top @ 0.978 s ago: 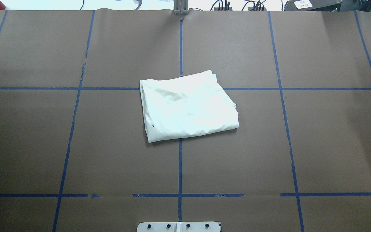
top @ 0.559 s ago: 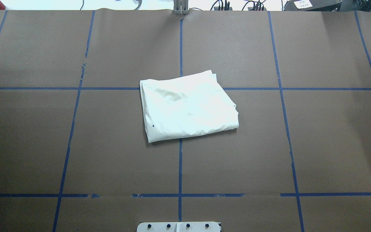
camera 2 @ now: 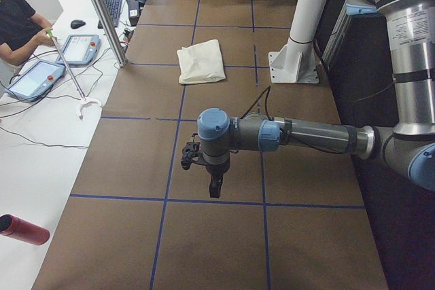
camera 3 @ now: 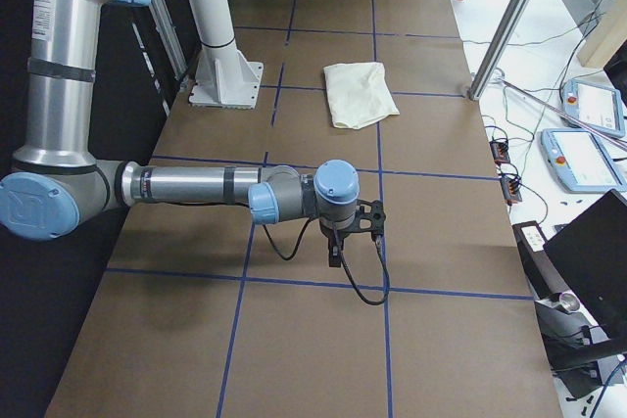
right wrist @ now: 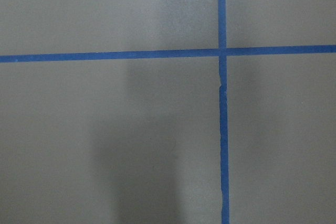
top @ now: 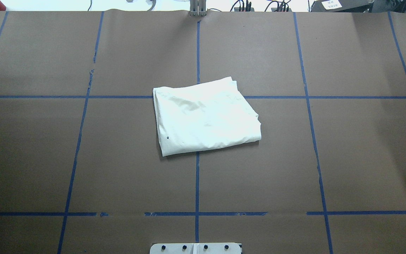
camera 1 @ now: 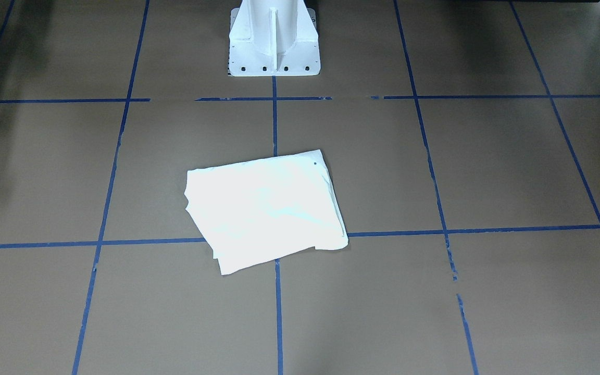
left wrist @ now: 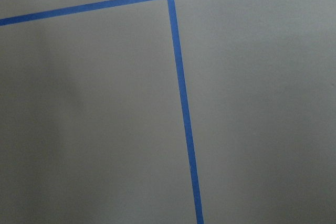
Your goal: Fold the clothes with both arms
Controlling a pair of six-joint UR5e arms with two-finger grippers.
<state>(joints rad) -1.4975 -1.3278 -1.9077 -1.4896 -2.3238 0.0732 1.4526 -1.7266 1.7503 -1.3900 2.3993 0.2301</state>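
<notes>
The shirt [top: 204,116] lies folded into a compact rectangle, plain side up, at the middle of the table [top: 83,158], over a crossing of tape lines [top: 197,183]. The left tool [camera 2: 213,185] and the right tool [camera 3: 336,254] hang above bare table, well apart from the shirt, presumably parked clear because folding is complete. Whether either tool is released or clenched cannot be told

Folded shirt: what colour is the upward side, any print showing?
Plain cream-white shirt, no print, just one tiny dark speck; clearest in the overhead exterior view.
</notes>
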